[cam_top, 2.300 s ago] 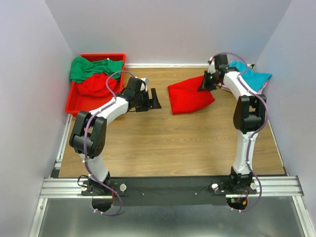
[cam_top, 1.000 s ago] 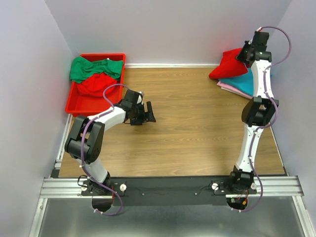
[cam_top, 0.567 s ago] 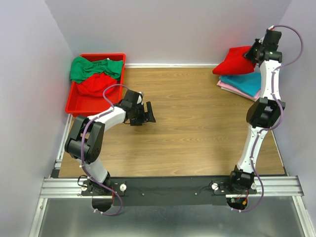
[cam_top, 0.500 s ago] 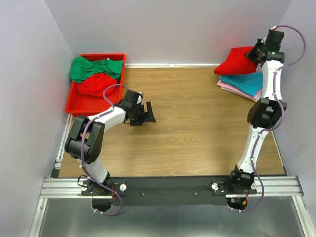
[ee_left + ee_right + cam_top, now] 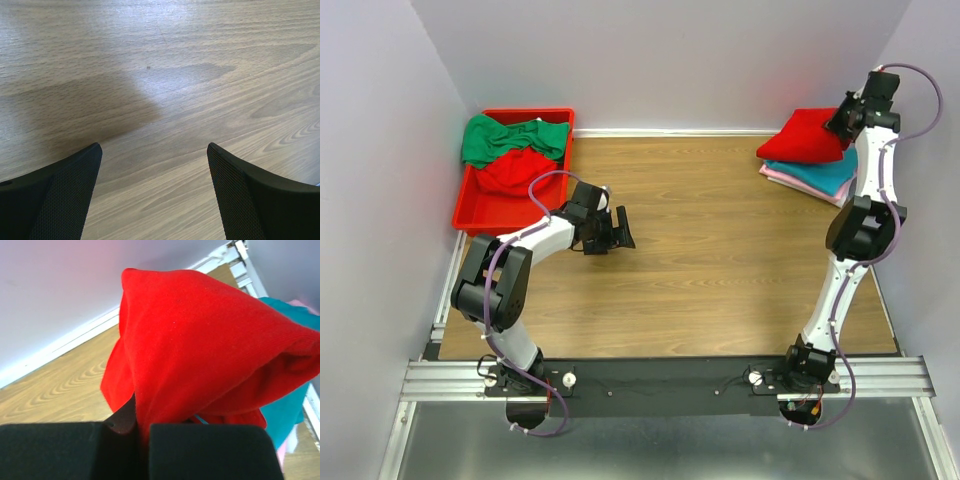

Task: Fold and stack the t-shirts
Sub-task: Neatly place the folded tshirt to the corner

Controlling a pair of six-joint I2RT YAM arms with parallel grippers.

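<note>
My right gripper (image 5: pixel 842 121) is shut on the folded bright red t-shirt (image 5: pixel 802 137) and holds it over the stack at the back right. The shirt fills the right wrist view (image 5: pixel 200 350), pinched between my fingers (image 5: pixel 200 450). Below it lie a folded teal t-shirt (image 5: pixel 825 174) and a pink t-shirt (image 5: pixel 798 181); the teal one also shows in the right wrist view (image 5: pixel 285 415). My left gripper (image 5: pixel 623 228) is open and empty, low over bare wood at centre left. Its fingers (image 5: pixel 245 200) frame only the table.
A red plastic bin (image 5: pixel 470 203) at the back left holds a green t-shirt (image 5: pixel 505 138) and another red t-shirt (image 5: pixel 515 172). The wooden table (image 5: pixel 710 270) is walled at the back and on both sides.
My right gripper has carried the red t-shirt from the table's middle back to the right, over the teal and pink stack, and is lowering it. The left arm has pulled back slightly.
</note>
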